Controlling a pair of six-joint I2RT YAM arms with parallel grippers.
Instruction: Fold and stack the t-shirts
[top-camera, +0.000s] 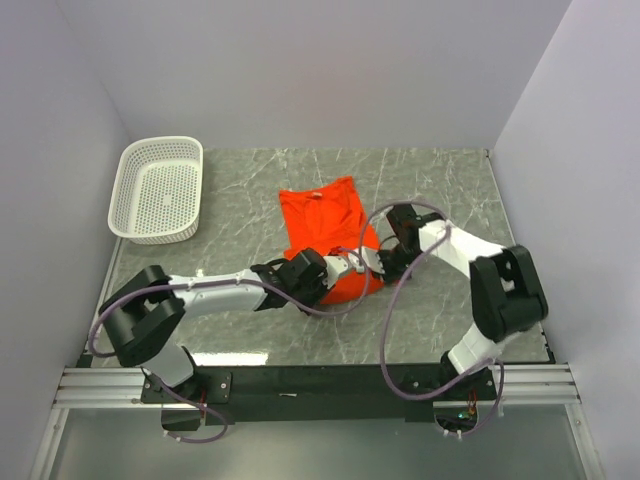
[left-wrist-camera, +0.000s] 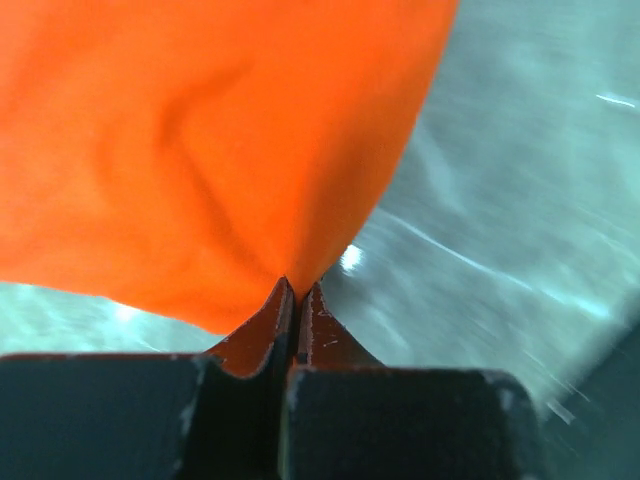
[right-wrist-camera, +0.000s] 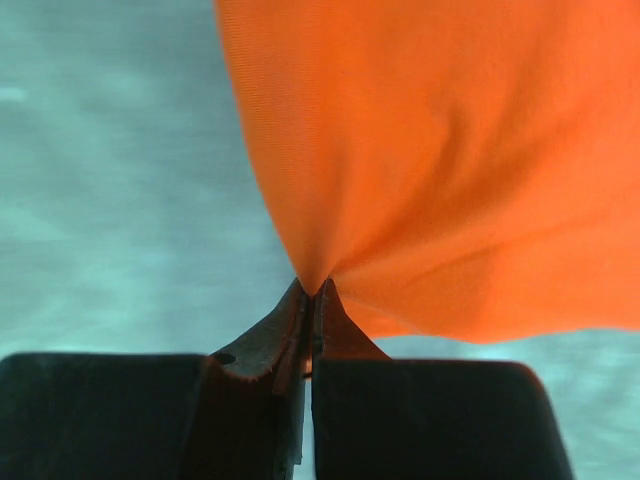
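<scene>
The left arm's forearm lies low across the table (top-camera: 440, 190), reaching right from its elbow at the near left. The right arm bends at its elbow on the near right and reaches back left, so the left wrist is at the near left part of the t-shirt (top-camera: 320, 215) and the right wrist at its near right.

The orange-red t-shirt lies near the middle of the grey marbled table, its far part spread flat and its near part bunched under the two wrists. A white perforated basket (top-camera: 122, 190) sits well apart at the far left.

The left gripper (left-wrist-camera: 298, 295) is clenched on a pinch of the t-shirt's fabric, which fans out from its tips. The right gripper (right-wrist-camera: 313, 295) is likewise clamped tight on a fold of the same cloth.
</scene>
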